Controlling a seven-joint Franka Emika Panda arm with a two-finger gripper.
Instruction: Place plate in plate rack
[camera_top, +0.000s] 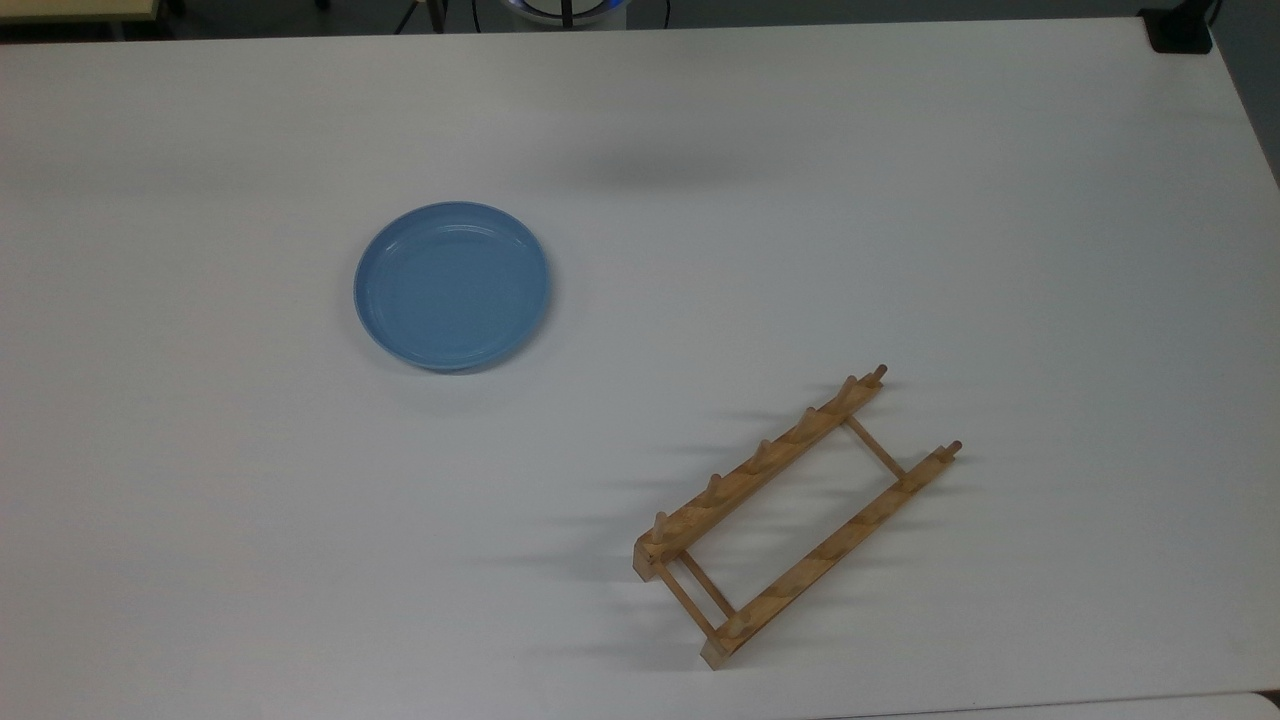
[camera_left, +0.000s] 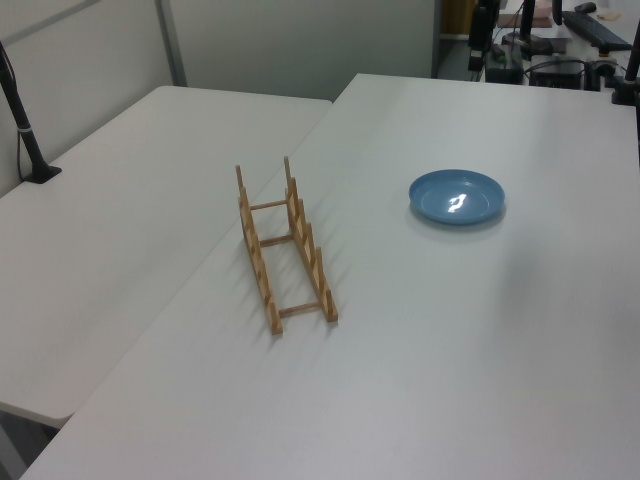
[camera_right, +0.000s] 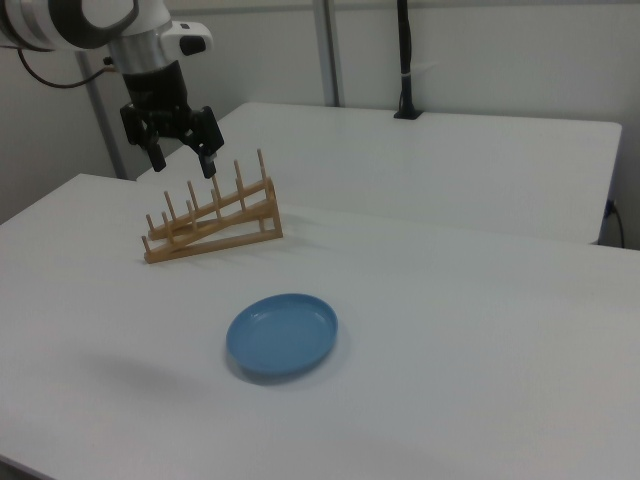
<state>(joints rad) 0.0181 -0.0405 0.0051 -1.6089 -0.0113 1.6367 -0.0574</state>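
The round light-blue plate lies flat on the white table. The light-brown wooden plate rack stands apart from it, lower right in the top view, with nothing between its pegs. In the right view my gripper hangs high in the air at the upper left, well above the table, fingers spread open and holding nothing.
A second white table adjoins along a seam beside the rack. A black post with a base stands on that table's far side. Desks with equipment lie beyond the table's end.
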